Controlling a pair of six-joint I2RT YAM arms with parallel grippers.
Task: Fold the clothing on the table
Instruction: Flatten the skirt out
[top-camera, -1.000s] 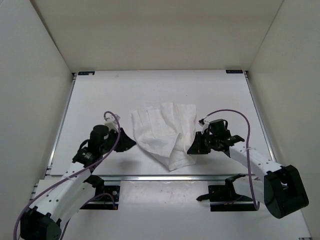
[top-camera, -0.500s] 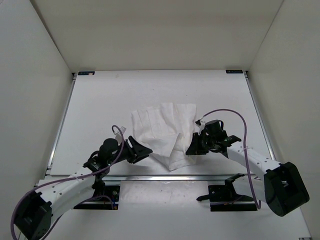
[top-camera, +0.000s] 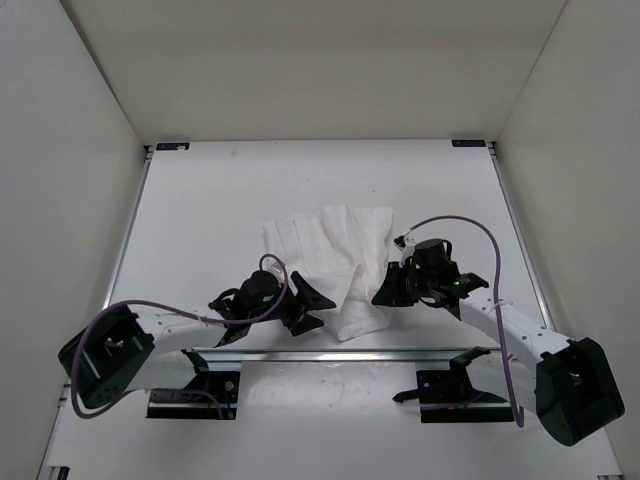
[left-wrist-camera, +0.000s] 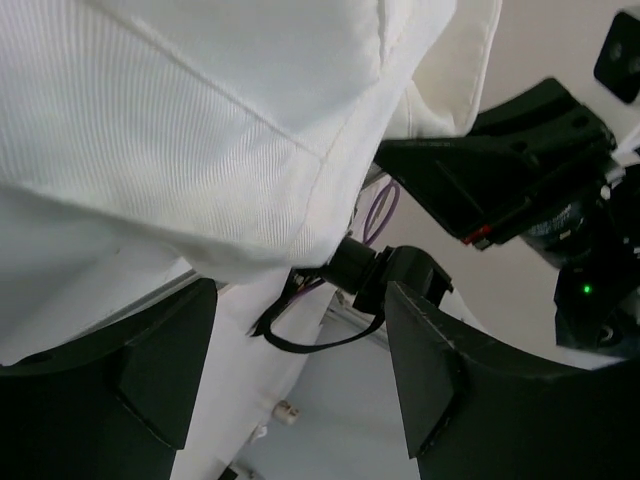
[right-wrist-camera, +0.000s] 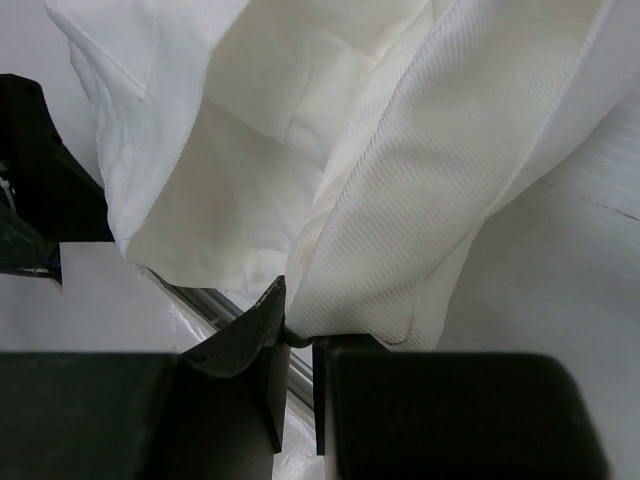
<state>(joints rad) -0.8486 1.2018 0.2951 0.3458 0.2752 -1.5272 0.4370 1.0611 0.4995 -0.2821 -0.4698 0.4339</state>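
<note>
Listing one clothing (top-camera: 335, 250), white and finely ribbed, lying rumpled about the middle of the table (top-camera: 220, 190), closer to the near rail (top-camera: 300, 353) than to the far edge. Showing a rough, half-made fold: far part spread fairly flat in overlapping layers, near part drawn into a loose point toward the rail, edges out of line. Noting right gripper (top-camera: 383, 292) at the near right edge of the clothing, jaws together and clamped on a doubled hem. Confirmed in the right wrist view, with ribbed cloth pinched between the fingers (right-wrist-camera: 250, 345); cannot tell whether the pinched part is clear of the table. Noting left gripper (top-camera: 316, 306) at the near left edge, jaws wide apart, holding nothing. In the left wrist view, fingers (left-wrist-camera: 150, 370) just under a sagging fold, with cloth ahead of them and none between them. Judging progress as partial: some layering in place, no tidy rectangle yet. Remaining, by judgement: taking a hold on the near left side, carrying the near flap over toward the far side with both grippers together, laying it flat, smoothing the wrinkles, letting go. Flagging soft, slack fabric, likely to slump or twist under a one-sided pinch. Cannot tell how many layers sit beneath the top one.
</note>
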